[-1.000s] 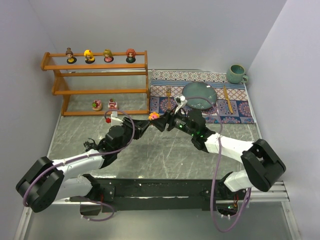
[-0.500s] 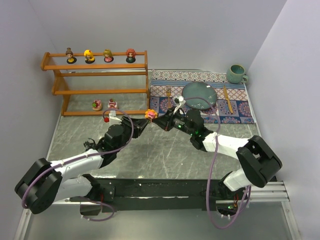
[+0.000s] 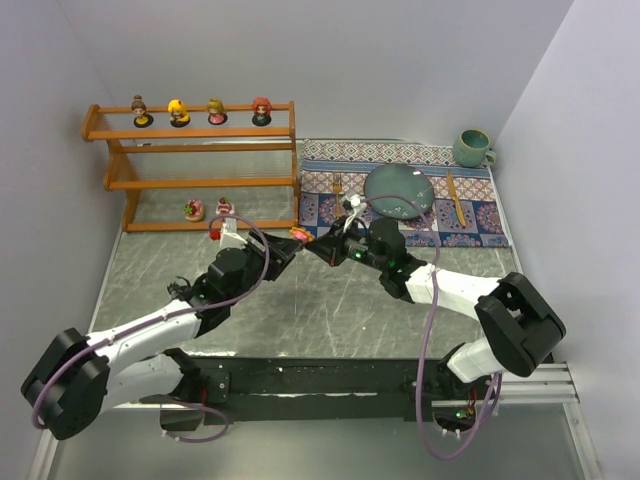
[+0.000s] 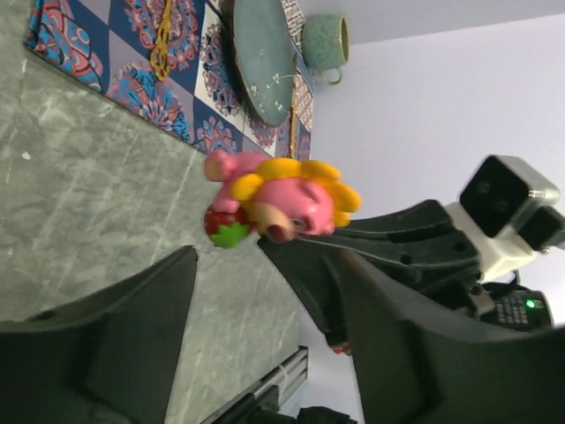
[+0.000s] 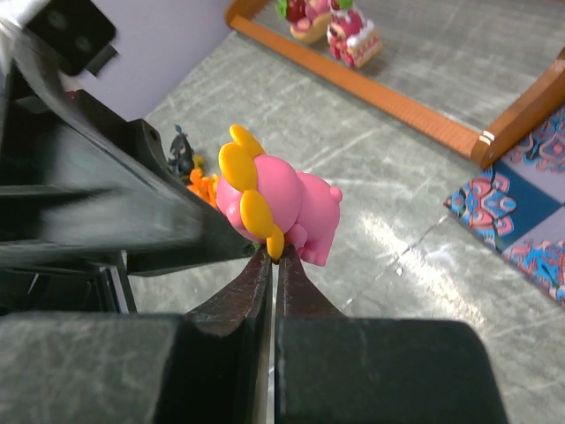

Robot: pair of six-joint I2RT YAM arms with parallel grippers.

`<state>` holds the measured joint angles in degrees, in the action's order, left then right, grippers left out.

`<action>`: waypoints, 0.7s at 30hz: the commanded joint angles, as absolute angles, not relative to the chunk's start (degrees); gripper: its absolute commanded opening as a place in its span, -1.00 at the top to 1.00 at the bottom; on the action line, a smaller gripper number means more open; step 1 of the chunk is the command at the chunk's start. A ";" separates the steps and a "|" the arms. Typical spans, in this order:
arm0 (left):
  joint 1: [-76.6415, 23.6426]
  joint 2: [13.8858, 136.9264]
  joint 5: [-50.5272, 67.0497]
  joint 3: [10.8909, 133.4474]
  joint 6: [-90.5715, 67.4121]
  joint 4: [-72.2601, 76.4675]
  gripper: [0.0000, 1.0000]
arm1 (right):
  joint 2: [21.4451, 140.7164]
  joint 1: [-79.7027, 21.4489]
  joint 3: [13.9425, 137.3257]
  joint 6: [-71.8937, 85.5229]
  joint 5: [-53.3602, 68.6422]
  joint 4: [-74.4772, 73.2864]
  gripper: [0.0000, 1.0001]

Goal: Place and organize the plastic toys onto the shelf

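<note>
A handover in mid-air looks to be the step in hand: the right arm (image 3: 440, 285) carries a pink toy with a yellow mane (image 5: 278, 199) just toward 12 o'clock of the tabletop's (image 3: 330, 300) centre, its jaws shut almost to touching and pinching only a thin lower edge of the figure. The left arm (image 3: 160, 325) faces it from 9 o'clock, its jaws spread wide and holding nothing; the wrist view shows the toy just ahead of the gap, not yet between the fingers. To do this well, the left jaws should probably ease forward until the round body sits squarely in the gap, close across its broad middle clear of the right tips, and be firm before the right lets go. So slim a pinch on smooth, rounded plastic could let the toy swivel or drop. The shelf (image 3: 190, 170) stands at 10 o'clock, with four dolls (image 3: 200, 112) on its top tier, two pink toys (image 3: 208, 209) on the lowest, and the middle tier bare. An orange toy (image 5: 201, 187) lies on the tabletop near the left arm. The surface is grey, glossy and scratched; a patterned placemat (image 3: 470, 220) with a plate (image 3: 399, 190) lies at 1 o'clock, a teal mug (image 3: 472, 148) at 2 o'clock, and pale walls close in around.
</note>
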<state>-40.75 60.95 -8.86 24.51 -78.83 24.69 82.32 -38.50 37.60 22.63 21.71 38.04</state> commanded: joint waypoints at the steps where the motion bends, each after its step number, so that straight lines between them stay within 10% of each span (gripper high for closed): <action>1: -41.04 56.08 -11.58 29.96 -69.19 17.09 -0.56 | 80.68 -38.94 39.82 22.59 21.80 38.06 1.00; 6: -42.27 53.79 -17.04 37.68 -53.83 5.65 -0.99 | 79.81 -38.85 39.38 23.47 21.53 35.78 1.00; 21: -49.04 71.18 -24.79 54.84 -40.34 -10.44 -0.81 | 78.84 -38.94 41.31 24.43 22.33 31.03 1.00</action>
<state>-48.82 68.31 -23.99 50.11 -41.93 -5.17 81.12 -38.50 38.00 24.60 22.17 30.26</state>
